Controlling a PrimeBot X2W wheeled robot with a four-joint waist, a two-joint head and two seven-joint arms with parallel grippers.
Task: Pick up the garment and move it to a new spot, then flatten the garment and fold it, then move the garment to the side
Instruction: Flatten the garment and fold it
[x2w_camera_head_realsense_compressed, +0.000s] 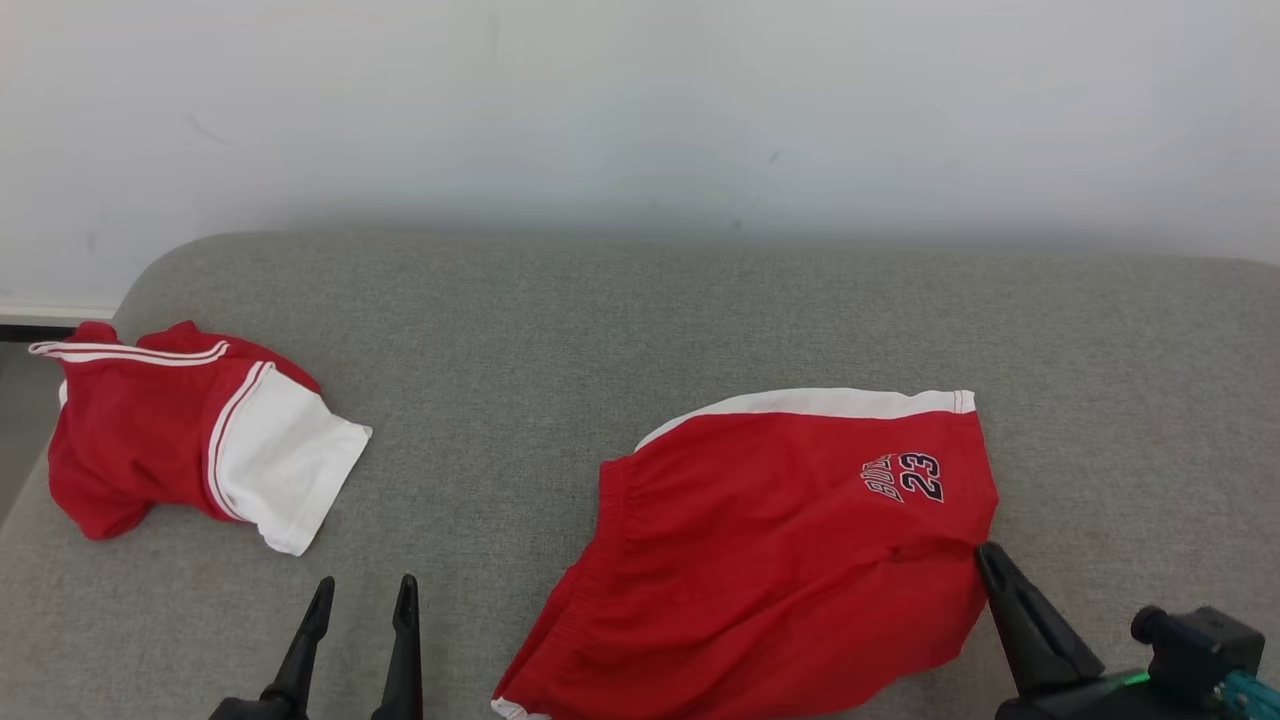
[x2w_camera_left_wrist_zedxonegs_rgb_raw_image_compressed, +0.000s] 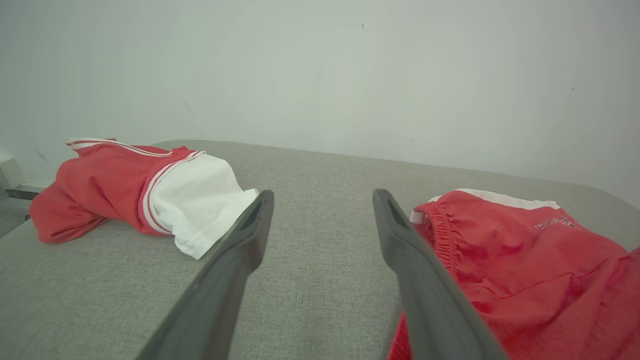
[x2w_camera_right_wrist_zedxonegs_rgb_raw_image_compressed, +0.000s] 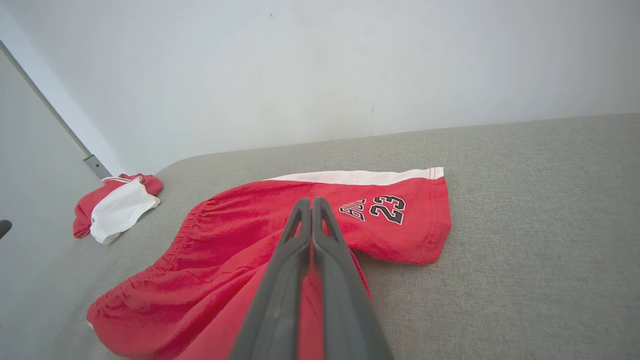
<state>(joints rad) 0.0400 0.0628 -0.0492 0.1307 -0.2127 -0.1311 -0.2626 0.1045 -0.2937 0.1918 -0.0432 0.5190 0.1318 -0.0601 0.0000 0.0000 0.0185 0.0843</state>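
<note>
Because the right gripper (x2w_camera_head_realsense_compressed: 985, 552) has its fingers pressed together on just a thin pinch of hem of the red shorts (x2w_camera_head_realsense_compressed: 790, 540), which lie right of centre on the grey cushion (x2w_camera_head_realsense_compressed: 560, 330), the slick cloth could slip free on lifting or rise bunched. The left gripper (x2w_camera_head_realsense_compressed: 366, 585), spread wide and empty near the waistband (x2w_camera_head_realsense_compressed: 590, 570), could snag the elastic if it closes carelessly.

Plain home-style room, likely a bedroom or lounge. Broad grey woven-fabric upholstered cushion with rounded corners (x2w_camera_head_realsense_compressed: 640, 320) under the left gripper (x2w_camera_head_realsense_compressed: 366, 582) and right gripper (x2w_camera_right_wrist_zedxonegs_rgb_raw_image_compressed: 311, 201), backed beyond the fingertips by a bare white painted wall (x2w_camera_head_realsense_compressed: 640, 100). Red sports shorts with a white side band and the number 23 (x2w_camera_head_realsense_compressed: 780, 530) at the right gripper. Crumpled red-and-white jersey (x2w_camera_head_realsense_compressed: 190, 435) ahead-left of the left gripper, with a pale skirting strip (x2w_camera_head_realsense_compressed: 50, 312) farther left.
</note>
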